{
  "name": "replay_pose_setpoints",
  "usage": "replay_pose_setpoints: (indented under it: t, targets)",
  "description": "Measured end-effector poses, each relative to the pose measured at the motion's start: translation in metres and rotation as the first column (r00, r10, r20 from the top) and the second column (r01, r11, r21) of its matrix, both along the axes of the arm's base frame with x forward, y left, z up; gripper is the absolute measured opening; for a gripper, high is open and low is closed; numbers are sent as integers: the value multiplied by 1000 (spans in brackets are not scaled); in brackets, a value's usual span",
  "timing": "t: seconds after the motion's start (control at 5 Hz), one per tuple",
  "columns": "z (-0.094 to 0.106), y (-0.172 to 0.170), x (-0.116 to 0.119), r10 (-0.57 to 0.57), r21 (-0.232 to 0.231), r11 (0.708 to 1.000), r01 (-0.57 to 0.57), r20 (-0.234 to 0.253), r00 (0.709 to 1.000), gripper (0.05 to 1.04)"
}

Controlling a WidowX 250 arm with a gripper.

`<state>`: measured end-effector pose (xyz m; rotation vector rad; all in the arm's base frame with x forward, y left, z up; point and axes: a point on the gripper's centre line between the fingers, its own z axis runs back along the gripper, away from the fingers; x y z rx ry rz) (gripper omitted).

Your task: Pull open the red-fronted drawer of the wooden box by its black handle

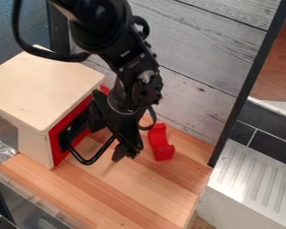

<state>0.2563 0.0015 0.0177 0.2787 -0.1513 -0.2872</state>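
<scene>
The black gripper (127, 152) hung low over the striped wooden counter (124, 192), between two things. Just beside it, on the view's right, lay the red piece (162, 151), glossy and plain, with a curved body and raised ends. On the view's left of the gripper stood the toy box (41, 87), with a pale, round-cornered wooden top, off-white side and red front. Whether the gripper was clenched or released could not be told, nor whether it touched the box. The arm covered much of the red front, and a black loop (89, 161) ran before it, its attachment hard to make out. The box's far left corner was cut off by the view's edge, beside crumpled foil (0, 152).
</scene>
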Motion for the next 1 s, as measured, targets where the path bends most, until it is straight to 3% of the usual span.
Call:
replay_pose_setpoints:
  t: [1.0]
  targets:
    - [-43, 15, 6, 27, 54, 998, -25, -49, 998, 999]
